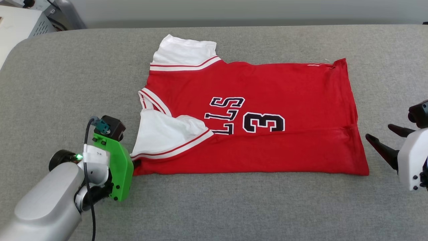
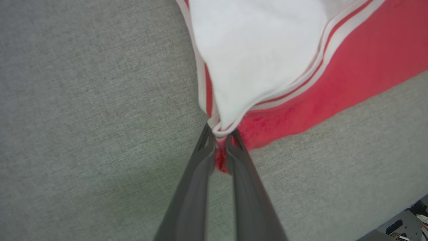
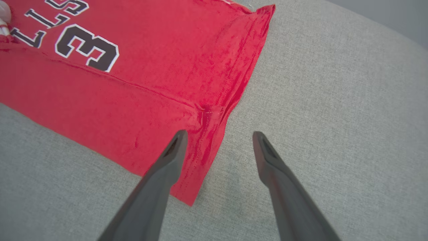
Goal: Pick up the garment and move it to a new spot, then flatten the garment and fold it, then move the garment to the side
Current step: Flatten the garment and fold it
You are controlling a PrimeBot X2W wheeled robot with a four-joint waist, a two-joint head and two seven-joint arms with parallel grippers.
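Note:
The garment (image 1: 267, 83), a red jersey with white sleeves and a black "3", lies flat on the grey table (image 1: 234, 207) with its near long side folded over the chest letters. My left gripper (image 1: 135, 164) sits at its near-left corner. The left wrist view shows this gripper (image 2: 220, 131) shut on the garment (image 2: 351, 67) where the white sleeve's striped trim meets the red edge. My right gripper (image 1: 378, 131) stands open just off the hem on the right. Seen from the right wrist, this gripper (image 3: 219, 134) straddles the hem of the garment (image 3: 150, 67), one finger over red cloth, the other over bare table.
A white equipment box (image 1: 20, 20) with cables stands beyond the table's far-left corner. A small part of the robot's hardware shows at the bottom right of the left wrist view. Bare grey surface surrounds the garment on all sides.

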